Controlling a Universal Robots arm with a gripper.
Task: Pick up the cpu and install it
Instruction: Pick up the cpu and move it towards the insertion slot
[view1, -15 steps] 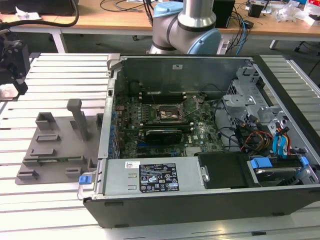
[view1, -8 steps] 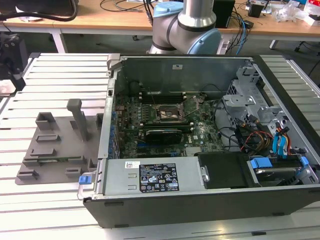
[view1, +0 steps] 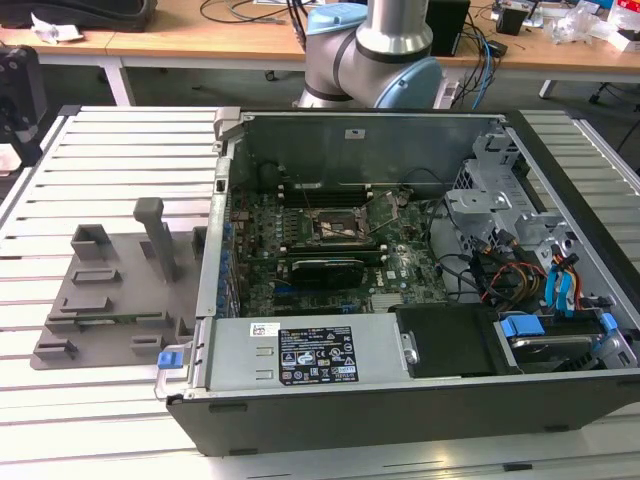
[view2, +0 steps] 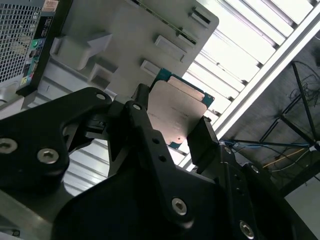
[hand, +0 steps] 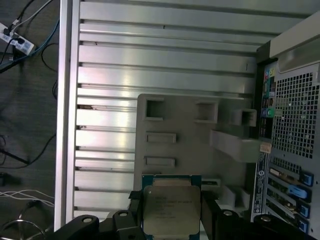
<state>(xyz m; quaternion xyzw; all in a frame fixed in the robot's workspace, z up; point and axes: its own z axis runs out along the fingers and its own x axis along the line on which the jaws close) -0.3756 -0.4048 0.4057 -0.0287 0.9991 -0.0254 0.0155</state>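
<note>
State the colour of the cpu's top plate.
The cpu plate is silvery-grey; clearest in the first wrist view.

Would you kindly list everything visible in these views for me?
table: one, silver, slatted, under the work area.
computer case: one, black, open, on the table.
fixture tray: one, grey, on the table, at the exterior view's left of the computer case.
socket frame: one, dark, inside the computer case.
cpu: one, silvery-grey, held over the fixture tray.
desk: one, wooden, behind the table.
arm: one, silver and light blue, behind the computer case.
gripper: one, black, shut on the cpu.
</note>
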